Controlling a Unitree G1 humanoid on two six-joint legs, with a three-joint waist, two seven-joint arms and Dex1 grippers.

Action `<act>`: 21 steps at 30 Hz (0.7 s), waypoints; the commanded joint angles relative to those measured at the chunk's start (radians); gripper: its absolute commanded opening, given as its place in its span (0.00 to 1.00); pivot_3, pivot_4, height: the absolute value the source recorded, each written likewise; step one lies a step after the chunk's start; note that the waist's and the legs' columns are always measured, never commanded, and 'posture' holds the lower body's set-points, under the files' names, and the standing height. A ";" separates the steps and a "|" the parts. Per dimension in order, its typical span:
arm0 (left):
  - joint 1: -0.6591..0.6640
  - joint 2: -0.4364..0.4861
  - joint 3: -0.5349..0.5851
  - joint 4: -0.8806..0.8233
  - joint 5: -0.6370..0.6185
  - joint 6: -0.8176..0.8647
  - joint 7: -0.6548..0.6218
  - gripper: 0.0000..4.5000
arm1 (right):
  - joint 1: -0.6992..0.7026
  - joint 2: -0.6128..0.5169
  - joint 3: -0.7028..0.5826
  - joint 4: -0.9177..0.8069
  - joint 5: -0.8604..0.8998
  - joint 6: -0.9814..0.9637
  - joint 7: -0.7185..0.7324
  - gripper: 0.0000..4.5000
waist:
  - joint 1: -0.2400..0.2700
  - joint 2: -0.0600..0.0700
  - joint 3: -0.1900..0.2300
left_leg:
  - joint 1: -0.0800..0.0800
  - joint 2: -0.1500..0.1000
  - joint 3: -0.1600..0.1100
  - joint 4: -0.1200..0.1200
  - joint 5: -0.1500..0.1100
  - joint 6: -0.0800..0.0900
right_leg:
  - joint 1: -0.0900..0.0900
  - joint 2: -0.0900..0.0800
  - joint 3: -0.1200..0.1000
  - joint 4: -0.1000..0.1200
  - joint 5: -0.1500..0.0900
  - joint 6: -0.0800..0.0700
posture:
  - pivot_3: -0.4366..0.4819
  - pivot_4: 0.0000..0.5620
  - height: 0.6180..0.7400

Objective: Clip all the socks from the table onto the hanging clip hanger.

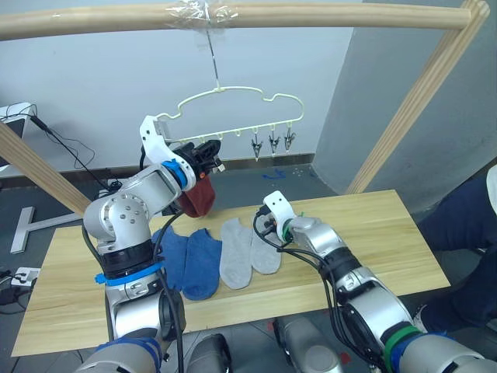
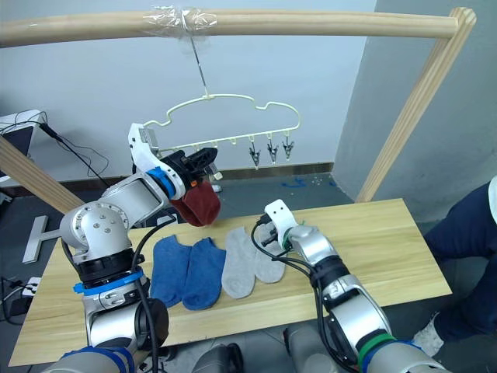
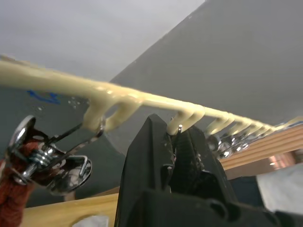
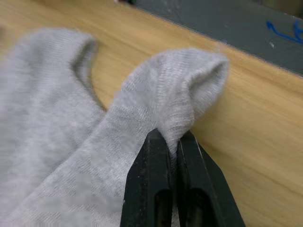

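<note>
The pale-yellow clip hanger hangs from the top pole. My left gripper is raised to its row of clips, shut on one small metal clip. A rust red sock hangs from the neighbouring clip, just below that gripper. Three free clips dangle further right. On the table lie two blue socks and two light grey socks in a row. My right gripper is low on the table, shut on the cuff of the rightmost grey sock.
A round wooden pole spans the top, with slanted poles at the right and left. A person's dark blue leg is beside the table's right end. The right half of the tabletop is bare wood.
</note>
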State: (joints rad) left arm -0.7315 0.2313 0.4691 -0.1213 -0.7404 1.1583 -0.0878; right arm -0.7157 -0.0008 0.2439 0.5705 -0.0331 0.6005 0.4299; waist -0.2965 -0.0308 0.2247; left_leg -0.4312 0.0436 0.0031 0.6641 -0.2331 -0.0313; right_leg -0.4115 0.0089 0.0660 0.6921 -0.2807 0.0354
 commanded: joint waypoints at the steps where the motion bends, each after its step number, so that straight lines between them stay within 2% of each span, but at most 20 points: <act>1: -0.061 0.013 0.042 -0.034 -0.095 0.028 -0.007 0.03 | 0.033 -0.025 0.023 -0.270 0.053 0.023 0.102 0.00 | 0.000 0.000 0.000 | 0.000 0.000 0.000 0.000 0.000 0.000 | 0.000 0.000 0.000 0.000 0.000 0.000 | 0.12 0.39 1.00; 4: -0.067 0.018 0.056 -0.022 -0.120 0.048 0.004 0.03 | 0.046 -0.044 0.022 -0.400 0.086 0.065 0.146 0.00 | 0.000 0.000 0.000 | 0.000 0.000 -0.001 0.000 0.000 0.000 | 0.000 0.001 -0.001 0.000 0.000 0.000 | 0.12 0.39 1.00; 8: -0.067 0.023 0.057 -0.018 -0.133 0.056 0.012 0.03 | 0.025 -0.049 0.025 -0.488 0.118 0.110 0.171 0.00 | 0.000 0.000 0.000 | 0.000 0.000 -0.001 0.000 0.000 0.000 | 0.000 0.001 -0.001 0.000 0.000 0.000 | 0.11 0.39 1.00; 21: -0.070 0.016 0.050 -0.009 -0.135 0.042 0.025 0.03 | -0.054 -0.008 0.027 -0.548 0.184 0.141 0.186 0.00 | 0.000 0.000 0.000 | 0.000 0.000 -0.001 0.000 0.000 0.000 | 0.000 0.001 0.000 -0.001 0.000 0.000 | 0.11 0.38 1.00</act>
State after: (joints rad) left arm -0.7584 0.2412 0.5155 -0.0841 -0.8309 1.2327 -0.0534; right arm -0.7409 -0.0202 0.2706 0.0733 0.1301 0.7495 0.6080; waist -0.2963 -0.0307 0.2250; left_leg -0.4312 0.0436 0.0025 0.6639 -0.2330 -0.0314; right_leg -0.4116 0.0094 0.0657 0.6914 -0.2808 0.0355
